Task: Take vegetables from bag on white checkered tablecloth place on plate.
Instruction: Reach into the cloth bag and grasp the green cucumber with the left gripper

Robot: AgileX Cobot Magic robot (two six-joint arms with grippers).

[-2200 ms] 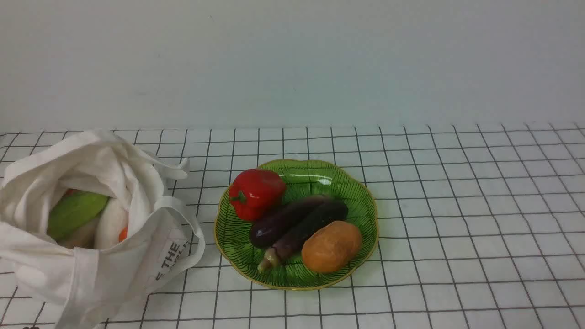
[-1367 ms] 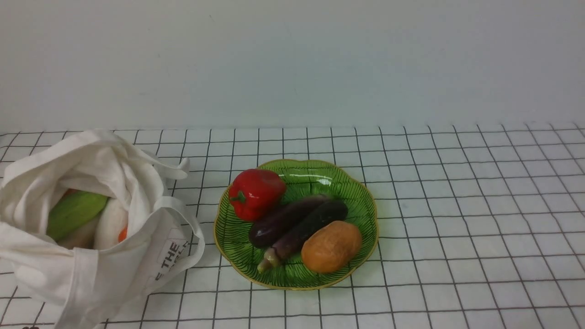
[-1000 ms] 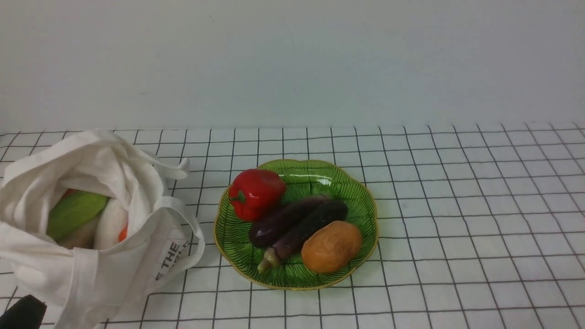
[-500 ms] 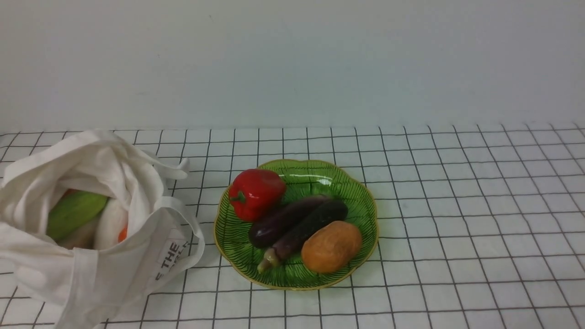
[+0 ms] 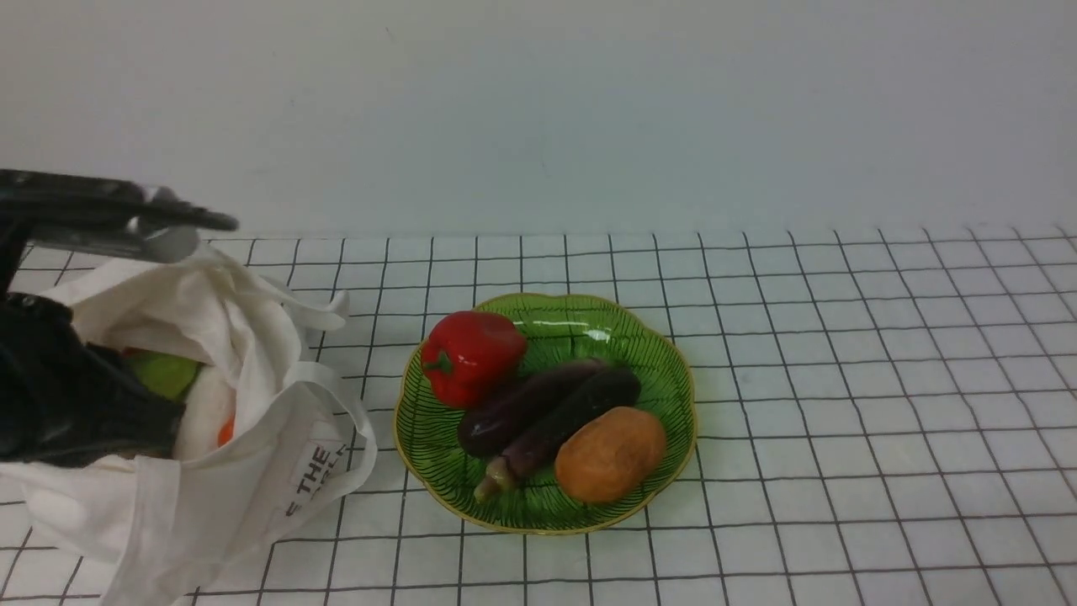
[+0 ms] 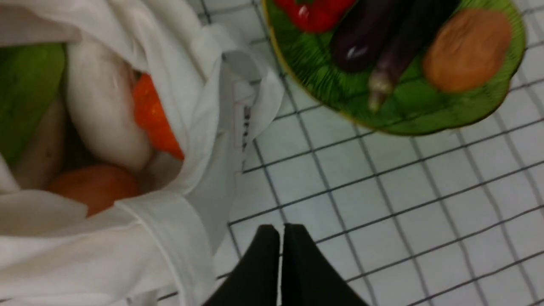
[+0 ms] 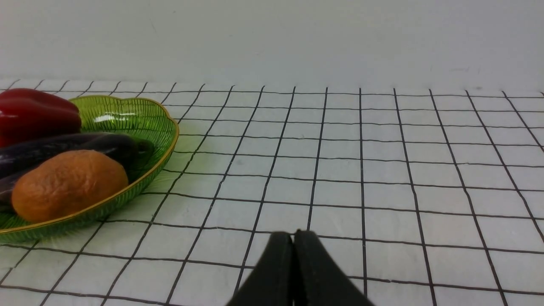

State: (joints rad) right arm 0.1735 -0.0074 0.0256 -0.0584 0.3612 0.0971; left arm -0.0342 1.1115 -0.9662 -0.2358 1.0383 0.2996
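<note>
one white checkered tablecloth [image 5: 841, 379] fills the lower half of the front view, under a plain pale wall [image 5: 538, 109]. one white bag [image 5: 210, 505] slumps at the lower left of the frame, its mouth open and black "the" lettering on its side. one dark left arm [image 5: 67, 404] enters at the left edge and hangs over the bag's mouth, hiding part of it. one green plate [image 5: 660, 370] sits on the cloth at the centre of the frame, just right of the bag and apart from it.

four pieces lie on the plate: one red bell pepper [image 5: 471, 353] at its upper left, two dark eggplants [image 5: 513, 408] side by side and touching across the middle, and one orange-brown lump [image 5: 610, 454] at its lower right, against the nearer eggplant.

inside the bag, the left wrist view shows one green cucumber [image 6: 25, 93], two pale pieces [image 6: 102, 106] and two orange pieces [image 6: 153, 114], packed together.

the left gripper [image 6: 280, 238] has its fingers pressed together, holding nothing, over the bag's open mouth. the right gripper [image 7: 293, 242], seen only in its wrist view, is likewise pressed together and empty, above bare cloth with the plate off to one side.
</note>
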